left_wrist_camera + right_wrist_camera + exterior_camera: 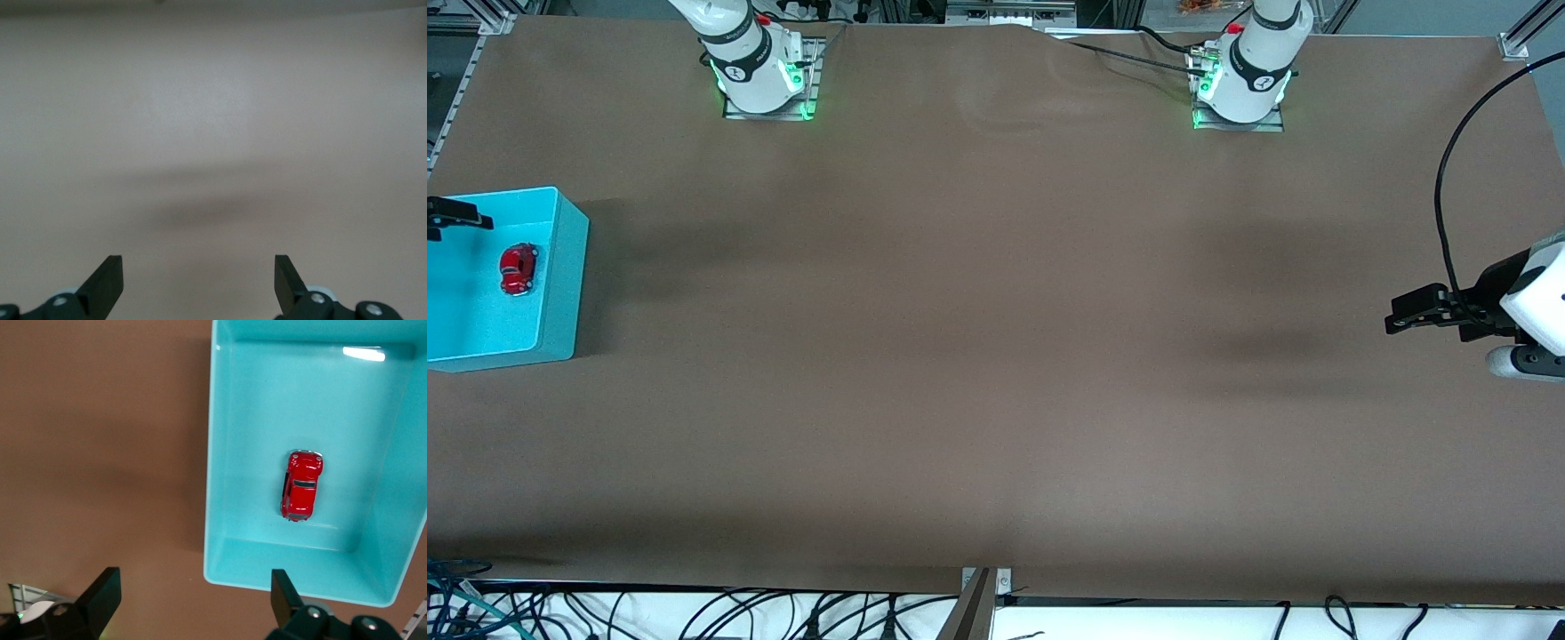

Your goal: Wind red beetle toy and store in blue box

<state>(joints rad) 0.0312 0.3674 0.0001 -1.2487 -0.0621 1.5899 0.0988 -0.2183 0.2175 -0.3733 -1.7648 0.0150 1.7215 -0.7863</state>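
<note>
The red beetle toy (518, 268) lies inside the blue box (565, 267) at the right arm's end of the table. It also shows in the right wrist view (301, 485), resting on the floor of the blue box (220, 453), touching no wall. My right gripper (193, 600) is open and empty, up in the air over the box's edge; only a dark part of it (458, 216) shows in the front view. My left gripper (1403, 318) is open and empty over bare table at the left arm's end, as its wrist view (199, 280) shows.
The brown table top (996, 356) stretches between the two grippers. The arm bases (765, 71) stand along the edge farthest from the front camera. A black cable (1449, 178) loops above the left gripper.
</note>
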